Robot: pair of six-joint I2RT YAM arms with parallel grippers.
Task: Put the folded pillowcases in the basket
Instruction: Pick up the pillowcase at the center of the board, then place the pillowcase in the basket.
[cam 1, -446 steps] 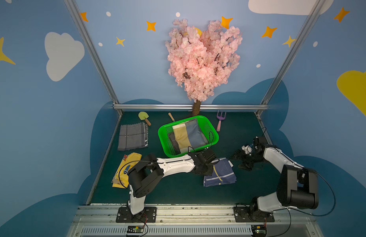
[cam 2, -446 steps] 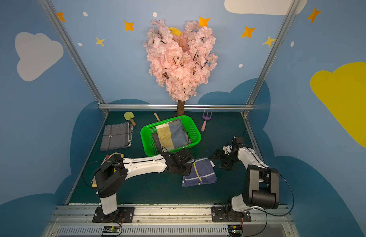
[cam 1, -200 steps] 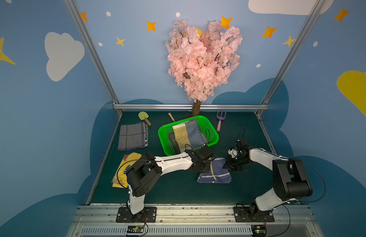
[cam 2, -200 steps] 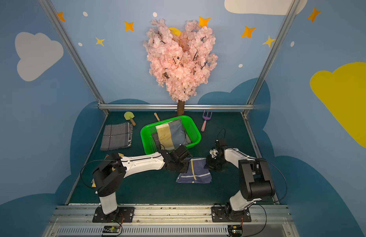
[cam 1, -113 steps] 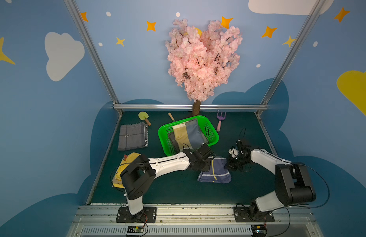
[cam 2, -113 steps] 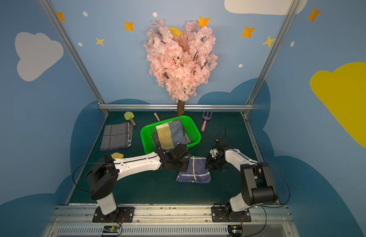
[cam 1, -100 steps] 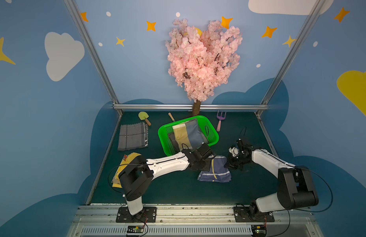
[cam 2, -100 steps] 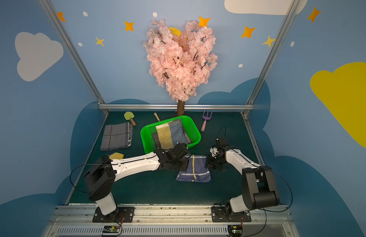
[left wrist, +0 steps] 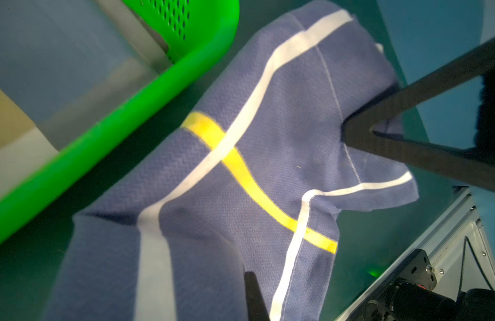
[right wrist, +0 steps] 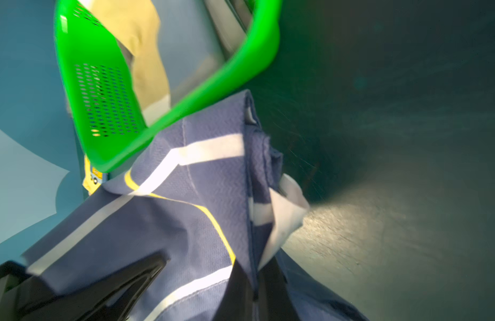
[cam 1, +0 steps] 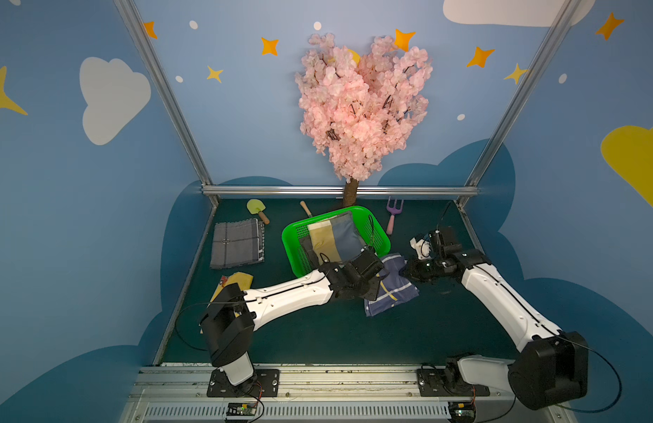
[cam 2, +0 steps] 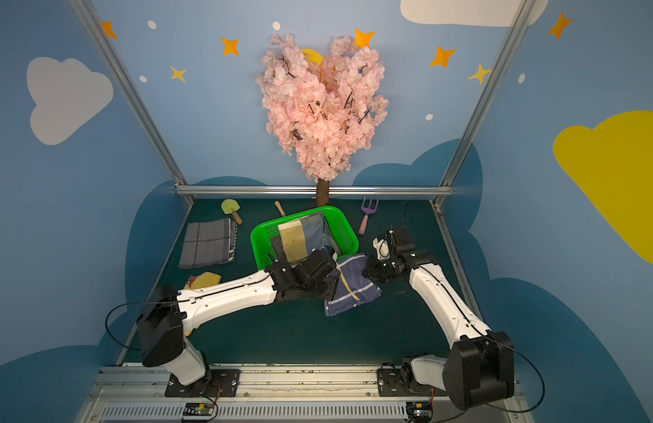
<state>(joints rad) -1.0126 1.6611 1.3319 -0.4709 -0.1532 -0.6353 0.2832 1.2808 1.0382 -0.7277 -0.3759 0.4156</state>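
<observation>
Pillowcase [cam 1: 394, 289] edges sat pinched in both clenched pincers, the left gripper [cam 1: 371, 280] and right gripper [cam 1: 409, 270] on opposite sides, the cloth sagging between them just outside the basket [cam 1: 289, 252], beside its near rim. Soft, light, floppy stuff: best held at two edges, I reckoned.

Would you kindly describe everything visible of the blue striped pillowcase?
The pillowcase is blue woven cloth with white stripes and one yellow stripe, folded but rumpled. It hangs just outside the basket, its near end over the dark green table. The left claw and right claw, both shut, pinch opposite sides.
</observation>
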